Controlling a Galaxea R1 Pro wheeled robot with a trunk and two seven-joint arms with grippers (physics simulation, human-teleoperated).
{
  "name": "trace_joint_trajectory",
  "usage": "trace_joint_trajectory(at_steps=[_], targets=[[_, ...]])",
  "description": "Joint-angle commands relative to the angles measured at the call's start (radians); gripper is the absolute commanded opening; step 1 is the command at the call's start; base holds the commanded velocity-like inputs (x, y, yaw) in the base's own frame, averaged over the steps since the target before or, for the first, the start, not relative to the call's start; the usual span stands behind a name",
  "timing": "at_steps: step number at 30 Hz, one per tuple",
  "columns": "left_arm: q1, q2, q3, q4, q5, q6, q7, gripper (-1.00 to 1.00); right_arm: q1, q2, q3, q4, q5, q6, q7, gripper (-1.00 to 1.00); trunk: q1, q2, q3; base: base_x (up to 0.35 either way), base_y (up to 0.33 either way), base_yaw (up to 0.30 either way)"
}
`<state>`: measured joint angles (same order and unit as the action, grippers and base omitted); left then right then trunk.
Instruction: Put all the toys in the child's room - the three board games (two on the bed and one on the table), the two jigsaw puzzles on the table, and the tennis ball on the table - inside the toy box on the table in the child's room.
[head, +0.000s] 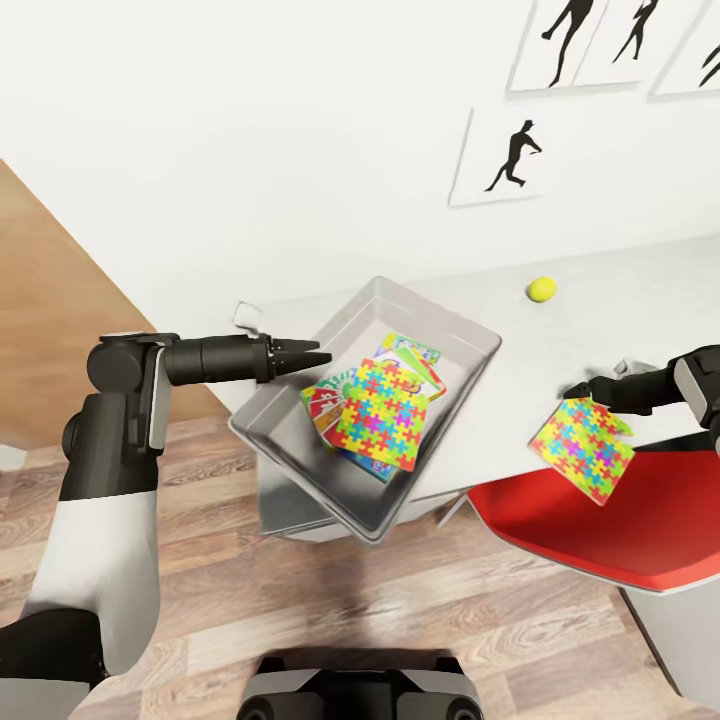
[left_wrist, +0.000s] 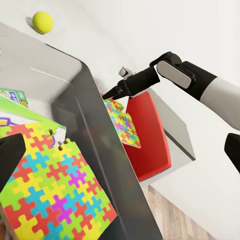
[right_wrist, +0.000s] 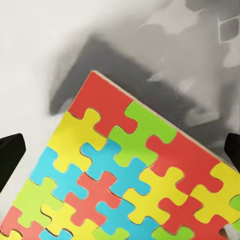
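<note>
While the left pincer (head: 318, 357) hangs open, the right pincer (head: 578, 392) is open at a jigsaw puzzle (head: 582, 447).

White arms, black tapered pincers

Child's room in a home: baseball-player silhouette pictures (head: 513, 157) on white wall, wood-plank floor (head: 300, 600), grey bench (head: 600, 310) holding toy box (head: 290, 455) of game boxes, tennis ball (head: 542, 289), red chair (head: 590, 525).
</note>
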<state>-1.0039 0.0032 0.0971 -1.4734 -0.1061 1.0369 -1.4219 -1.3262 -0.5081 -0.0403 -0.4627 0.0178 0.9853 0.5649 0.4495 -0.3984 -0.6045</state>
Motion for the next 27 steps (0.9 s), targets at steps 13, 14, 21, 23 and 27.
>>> trace_joint_trajectory(at_steps=[13, 14, 21, 23, 27], targets=[[-0.001, 0.004, 0.002, -0.001, -0.01, 0.01, -0.009, 1.0, -0.001, 0.0, -0.007, -0.006, -0.006, 0.003, 0.008, 1.0, 0.001, -0.002, -0.001, 0.0, 0.06, 0.0], [-0.001, 0.006, 0.003, -0.001, -0.01, 0.01, -0.009, 1.0, -0.002, -0.001, -0.009, -0.008, -0.009, 0.002, 0.012, 1.0, 0.001, -0.002, -0.001, 0.0, 0.003, 0.0], [-0.001, 0.037, 0.008, -0.001, -0.004, 0.01, -0.011, 1.0, -0.004, -0.008, -0.016, -0.052, -0.016, 0.005, 0.021, 1.0, 0.001, -0.002, 0.005, 0.0, 0.001, 0.0], [-0.001, 0.041, 0.008, -0.001, -0.003, 0.01, -0.011, 1.0, -0.004, -0.01, -0.017, -0.071, -0.019, 0.006, 0.025, 1.0, 0.001, -0.002, 0.008, 0.0, 0.0, 0.0], [-0.001, 0.048, 0.013, -0.001, -0.002, 0.01, -0.011, 1.0, -0.005, -0.016, -0.045, -0.116, -0.041, 0.011, 0.055, 1.0, 0.001, -0.002, 0.014, 0.0, 0.0, 0.0]])
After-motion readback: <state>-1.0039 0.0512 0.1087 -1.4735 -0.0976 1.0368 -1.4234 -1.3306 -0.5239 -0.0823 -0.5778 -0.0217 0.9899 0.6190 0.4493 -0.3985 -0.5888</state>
